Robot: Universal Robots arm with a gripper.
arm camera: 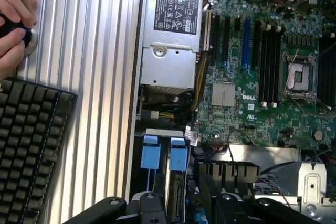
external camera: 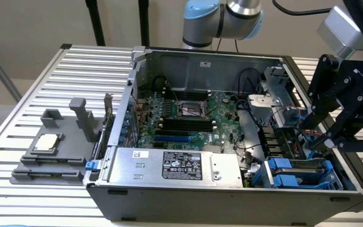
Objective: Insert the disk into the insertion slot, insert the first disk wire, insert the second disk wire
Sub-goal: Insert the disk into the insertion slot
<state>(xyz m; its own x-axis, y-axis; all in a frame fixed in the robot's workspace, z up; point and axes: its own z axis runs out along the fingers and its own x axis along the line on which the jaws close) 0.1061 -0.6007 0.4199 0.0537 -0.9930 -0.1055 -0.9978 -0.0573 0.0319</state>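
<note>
Now | hand (external camera: 325, 142) near insertion slot (external camera: 304, 164) — cables (external camera: 293, 115) alongside | PSU box (external camera: 175, 165) adj.

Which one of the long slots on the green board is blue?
The one long slot between the silver power-supply box and the square processor socket. It is bright blue; the other long slots beside it are black.

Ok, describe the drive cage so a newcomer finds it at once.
Look into the open computer case. Along its near wall lies the silver power-supply box with a black label; the drive cage sits beside it, toward the exterior view's right. Its big bright blue plastic tabs mark it out.
</note>
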